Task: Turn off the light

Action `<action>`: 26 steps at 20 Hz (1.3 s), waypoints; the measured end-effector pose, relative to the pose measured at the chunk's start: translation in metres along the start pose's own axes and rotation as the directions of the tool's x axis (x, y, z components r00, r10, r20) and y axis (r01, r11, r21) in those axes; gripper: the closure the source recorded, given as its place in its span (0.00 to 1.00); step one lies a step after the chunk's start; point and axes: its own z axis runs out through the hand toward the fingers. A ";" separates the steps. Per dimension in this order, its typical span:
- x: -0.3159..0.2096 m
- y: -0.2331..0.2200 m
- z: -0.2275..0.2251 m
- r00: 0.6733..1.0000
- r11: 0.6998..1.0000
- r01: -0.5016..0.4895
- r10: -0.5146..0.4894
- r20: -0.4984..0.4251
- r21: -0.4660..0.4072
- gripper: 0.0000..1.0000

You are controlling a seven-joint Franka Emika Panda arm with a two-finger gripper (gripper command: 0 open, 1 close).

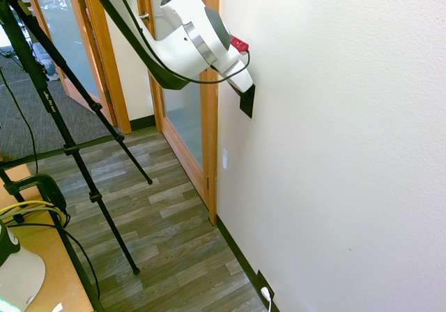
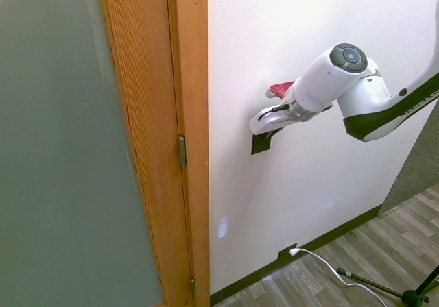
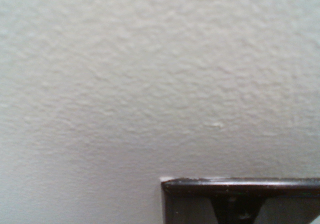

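Now the fingers are fully closed with nothing held between them; they are hidden by the white hand in both ext. views, so no grip on anything can be seen. The gripper (image 1: 245,89) points slantwise down into the wall (image 1: 334,152) and its tip sits at the top edge of the switch (image 1: 247,102), the small black upright plate. Whether the tip already touches the plate, I cannot tell.

The switch is on the wall just beside the wooden door frame (image 1: 209,117), well above the baseboard. Low at the baseboard is a second black plate, the outlet (image 1: 263,284), with a white plug (image 1: 266,292) in it; that one is not the target.

To do this step well, I judge the closed tip should work as one stiff finger: push on the rocker part, not on the plate rim, and go slow and straight so it does not slip off onto the paint. Stop when the rocker gives.

Views differ. First ext. view shows the switch's lower part free below the gripper, plus the floor. Second ext. view shows the gripper (image 2: 259,125) from the other side, covering the switch (image 2: 263,143) top. Wrist view shows only wall texture and the top edge of the switch (image 3: 240,186) close up, w/ a dark shape under it that I cannot identify.
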 end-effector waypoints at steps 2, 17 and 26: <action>-0.001 0.000 0.002 1.000 1.000 0.001 -0.001 0.001 -0.003 1.00; -0.007 0.002 0.014 1.000 1.000 0.007 -0.007 0.014 -0.009 0.00; -0.013 0.001 0.016 0.999 1.000 0.006 -0.007 0.042 0.019 0.00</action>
